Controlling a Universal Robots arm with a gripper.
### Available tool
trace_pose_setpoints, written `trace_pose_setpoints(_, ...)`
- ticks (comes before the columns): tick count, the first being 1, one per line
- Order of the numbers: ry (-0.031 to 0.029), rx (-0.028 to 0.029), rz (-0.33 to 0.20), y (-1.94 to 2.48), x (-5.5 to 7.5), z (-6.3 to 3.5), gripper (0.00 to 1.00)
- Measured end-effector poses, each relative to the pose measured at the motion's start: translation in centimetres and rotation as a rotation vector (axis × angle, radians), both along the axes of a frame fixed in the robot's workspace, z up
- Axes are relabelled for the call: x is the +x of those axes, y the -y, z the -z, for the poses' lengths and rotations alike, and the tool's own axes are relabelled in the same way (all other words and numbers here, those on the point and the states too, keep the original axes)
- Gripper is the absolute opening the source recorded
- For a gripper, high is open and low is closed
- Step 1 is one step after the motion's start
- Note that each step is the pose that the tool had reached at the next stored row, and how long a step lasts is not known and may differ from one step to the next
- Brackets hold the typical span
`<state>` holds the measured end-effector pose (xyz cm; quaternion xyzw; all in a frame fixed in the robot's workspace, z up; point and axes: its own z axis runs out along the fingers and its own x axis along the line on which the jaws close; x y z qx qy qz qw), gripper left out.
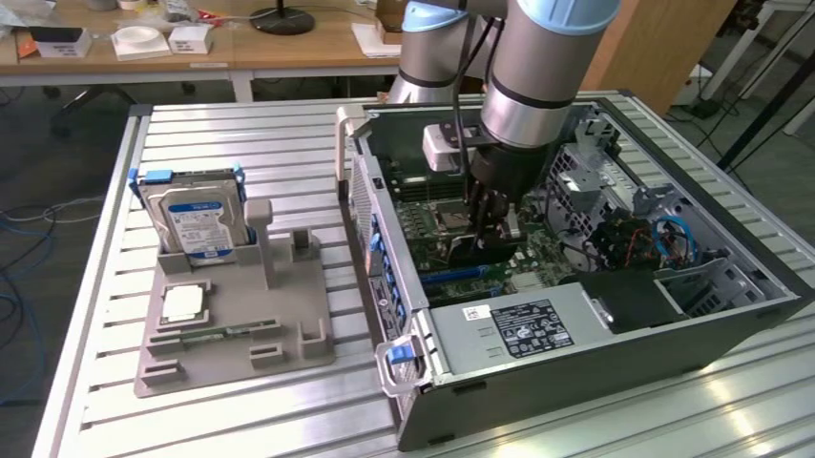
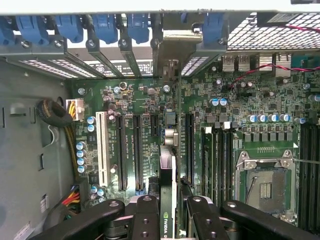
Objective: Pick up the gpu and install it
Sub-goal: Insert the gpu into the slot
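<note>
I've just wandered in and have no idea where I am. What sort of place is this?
Probably a robotics lab or workshop. A robot arm reaches into an open computer case on a slatted metal table, a grey holder beside it holds a hard drive, and cluttered desks stand behind.

Ribbed bare-metal table [image 1: 229, 134], matt grey plastic holder [image 1: 236, 367]

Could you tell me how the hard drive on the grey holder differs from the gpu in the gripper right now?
The hard drive stands upright in the grey holder on the table, while the gpu is held edge-on inside the computer case, over the motherboard. The hard drive is silver with a blue-white label; the gpu is dark with a metal end bracket. No gripper touches the hard drive, whereas the gripper clamps the gpu. Both are flat, rectangular computer parts.
</note>
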<state>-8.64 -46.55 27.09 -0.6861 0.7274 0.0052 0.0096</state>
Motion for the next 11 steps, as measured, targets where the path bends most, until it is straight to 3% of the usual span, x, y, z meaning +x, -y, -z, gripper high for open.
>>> trace_pose_setpoints(11,0.0003,-0.0002,0.0,-0.01,0.0,0.63,0.26)
